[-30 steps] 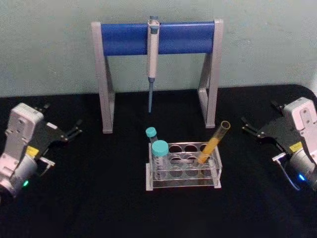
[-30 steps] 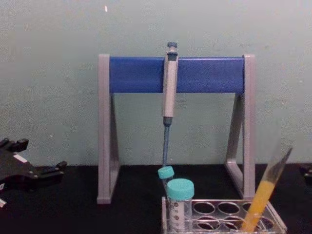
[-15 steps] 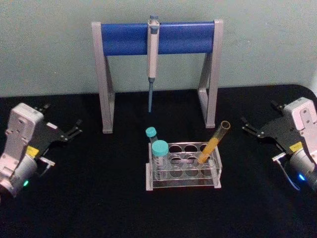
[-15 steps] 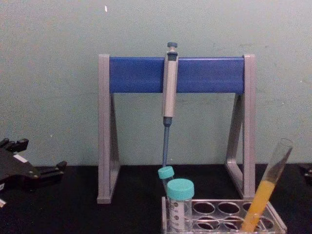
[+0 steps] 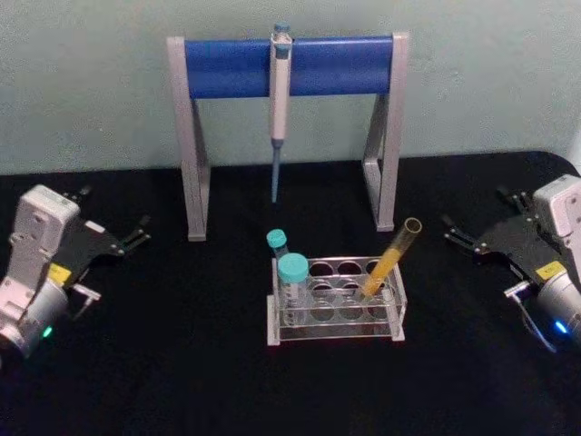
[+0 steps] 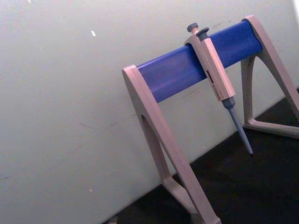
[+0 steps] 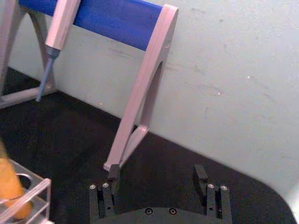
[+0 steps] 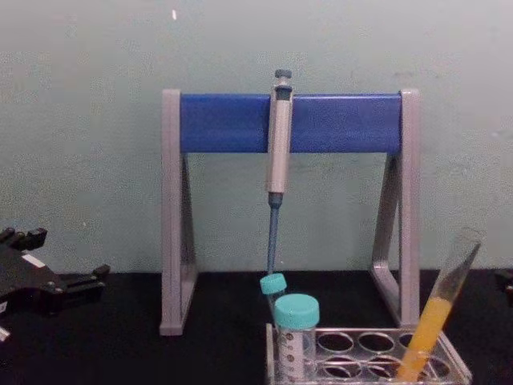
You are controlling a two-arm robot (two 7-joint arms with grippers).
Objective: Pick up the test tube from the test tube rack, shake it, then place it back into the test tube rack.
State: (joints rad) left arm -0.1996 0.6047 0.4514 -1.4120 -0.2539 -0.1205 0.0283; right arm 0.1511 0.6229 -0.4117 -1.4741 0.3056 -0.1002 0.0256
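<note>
Right gripper (image 5: 475,215), left gripper (image 5: 111,218) released, empty; test tube (image 5: 390,259) is best pinched above liquid; lifted from test tube rack (image 5: 336,329) along its lean.

A plain wall (image 5: 91,100) in a pale grey-green closes off the scene behind, matt and bare apart from small scuffs and a few tiny white specks; one speck (image 8: 174,14) sits high up in the chest view. The wall meets a black surface (image 5: 182,363) along a straight line. The surface is dull, cloth-like and dark all over, and its far right corner (image 5: 561,162) is rounded. A grey-legged stand (image 5: 192,154) with a blue crossbar rests on the surface close to the wall, and a pipette (image 5: 280,91) hangs from the bar. The light is soft and even, with only faint shadows on the wall beside the stand's legs.
</note>
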